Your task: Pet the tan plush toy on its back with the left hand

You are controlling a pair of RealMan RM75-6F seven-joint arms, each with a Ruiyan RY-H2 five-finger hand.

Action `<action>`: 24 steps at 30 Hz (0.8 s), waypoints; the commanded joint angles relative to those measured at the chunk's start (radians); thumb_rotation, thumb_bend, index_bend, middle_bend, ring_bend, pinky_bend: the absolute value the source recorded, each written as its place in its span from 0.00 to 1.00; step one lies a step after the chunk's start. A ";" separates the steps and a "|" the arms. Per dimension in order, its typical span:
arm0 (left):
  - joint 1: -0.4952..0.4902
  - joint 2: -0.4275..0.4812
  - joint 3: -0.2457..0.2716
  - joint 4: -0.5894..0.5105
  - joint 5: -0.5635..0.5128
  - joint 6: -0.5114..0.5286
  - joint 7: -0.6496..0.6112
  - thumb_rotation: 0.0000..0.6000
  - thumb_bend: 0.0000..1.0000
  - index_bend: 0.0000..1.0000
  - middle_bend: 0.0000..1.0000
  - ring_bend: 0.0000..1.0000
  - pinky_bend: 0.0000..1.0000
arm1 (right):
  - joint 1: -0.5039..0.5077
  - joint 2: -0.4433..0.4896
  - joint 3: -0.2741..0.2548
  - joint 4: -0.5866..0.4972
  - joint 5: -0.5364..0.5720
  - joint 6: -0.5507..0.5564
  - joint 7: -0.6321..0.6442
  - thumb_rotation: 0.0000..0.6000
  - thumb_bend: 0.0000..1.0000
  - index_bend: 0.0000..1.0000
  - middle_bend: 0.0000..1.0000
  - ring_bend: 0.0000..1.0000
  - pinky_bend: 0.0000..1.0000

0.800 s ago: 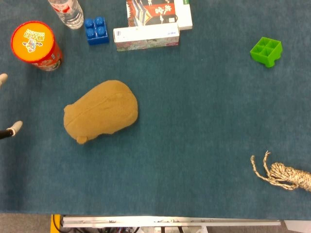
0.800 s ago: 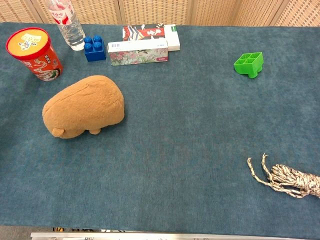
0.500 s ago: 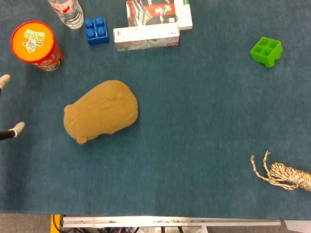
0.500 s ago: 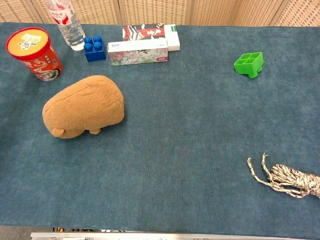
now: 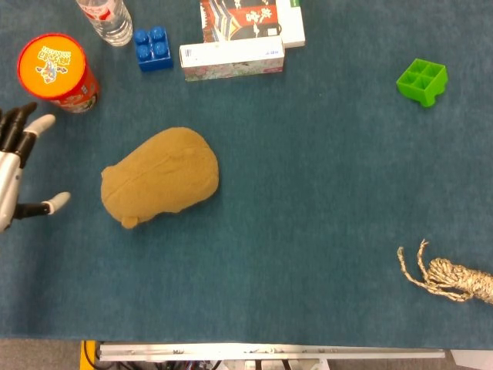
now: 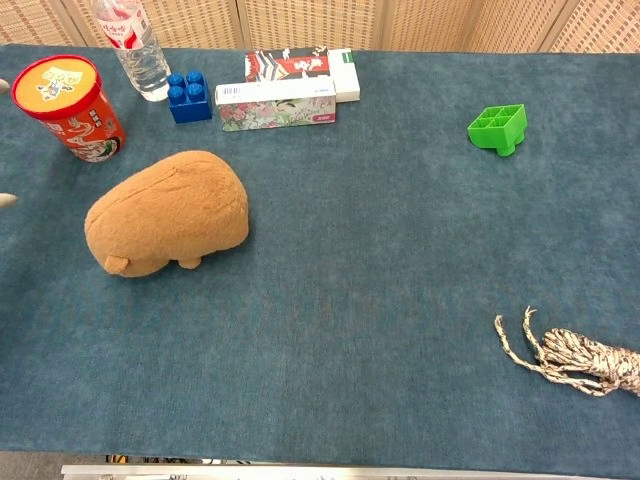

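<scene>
The tan plush toy [image 5: 160,177] lies on the blue table cloth, left of centre, also seen in the chest view as a rounded tan plush toy [image 6: 168,212]. My left hand [image 5: 17,166] comes in at the left edge of the head view with its fingers spread and nothing in it. It is left of the toy and apart from it. In the chest view only two fingertips show at the left edge. My right hand is not in either view.
An orange-lidded red cup [image 5: 56,71] stands just beyond my left hand. A water bottle [image 5: 106,18], blue brick [image 5: 153,48] and boxes [image 5: 233,57] line the far edge. A green block [image 5: 422,81] and a rope bundle [image 5: 454,277] lie on the right.
My left hand has moved rightward into the head view, toward the plush toy; before, only its fingertips showed at the edge. The toy has not moved.
</scene>
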 commanded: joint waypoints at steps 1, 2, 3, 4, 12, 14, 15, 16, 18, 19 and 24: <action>-0.019 0.005 0.001 -0.005 0.017 -0.020 -0.017 0.67 0.00 0.15 0.08 0.08 0.00 | 0.006 0.004 0.012 -0.014 0.010 0.006 -0.015 1.00 0.00 0.00 0.03 0.00 0.00; -0.025 0.006 0.002 -0.006 0.022 -0.027 -0.024 0.61 0.00 0.15 0.08 0.08 0.00 | 0.007 0.005 0.015 -0.017 0.012 0.007 -0.017 1.00 0.00 0.00 0.03 0.00 0.00; -0.034 0.006 0.002 -0.008 0.028 -0.037 -0.034 0.53 0.00 0.15 0.08 0.08 0.00 | 0.009 0.005 0.019 -0.021 0.014 0.008 -0.016 1.00 0.00 0.00 0.03 0.00 0.00; -0.041 0.007 0.003 -0.009 0.032 -0.045 -0.043 0.42 0.00 0.16 0.08 0.08 0.00 | 0.010 0.005 0.022 -0.024 0.015 0.008 -0.012 1.00 0.00 0.00 0.03 0.00 0.00; -0.119 0.008 0.016 -0.004 0.089 -0.142 -0.122 0.00 0.00 0.16 0.08 0.07 0.00 | 0.026 0.010 0.028 -0.042 0.012 -0.007 -0.016 1.00 0.00 0.00 0.04 0.00 0.00; -0.143 0.000 0.017 -0.002 0.105 -0.164 -0.134 0.00 0.00 0.16 0.08 0.07 0.00 | 0.028 0.010 0.028 -0.046 0.017 -0.013 -0.016 1.00 0.00 0.00 0.04 0.00 0.00; -0.150 -0.003 0.017 -0.002 0.109 -0.171 -0.137 0.00 0.00 0.16 0.08 0.07 0.00 | 0.029 0.010 0.029 -0.047 0.018 -0.015 -0.016 1.00 0.00 0.00 0.04 0.00 0.00; -0.165 -0.009 0.017 -0.002 0.117 -0.186 -0.146 0.00 0.00 0.16 0.08 0.07 0.00 | 0.030 0.010 0.028 -0.048 0.021 -0.020 -0.016 1.00 0.00 0.00 0.04 0.00 0.00; -0.195 -0.020 0.017 0.000 0.129 -0.217 -0.165 0.00 0.00 0.16 0.08 0.07 0.00 | 0.033 0.010 0.025 -0.050 0.022 -0.028 -0.017 1.00 0.00 0.00 0.04 0.00 0.00; -0.207 -0.026 0.017 0.003 0.133 -0.230 -0.174 0.00 0.00 0.16 0.08 0.07 0.00 | 0.033 0.010 0.023 -0.050 0.023 -0.031 -0.019 1.00 0.00 0.00 0.04 0.00 0.00; -0.275 -0.067 0.013 0.033 0.153 -0.291 -0.214 0.00 0.00 0.16 0.08 0.07 0.00 | 0.033 0.011 0.016 -0.054 0.025 -0.040 -0.024 1.00 0.00 0.00 0.04 0.00 0.00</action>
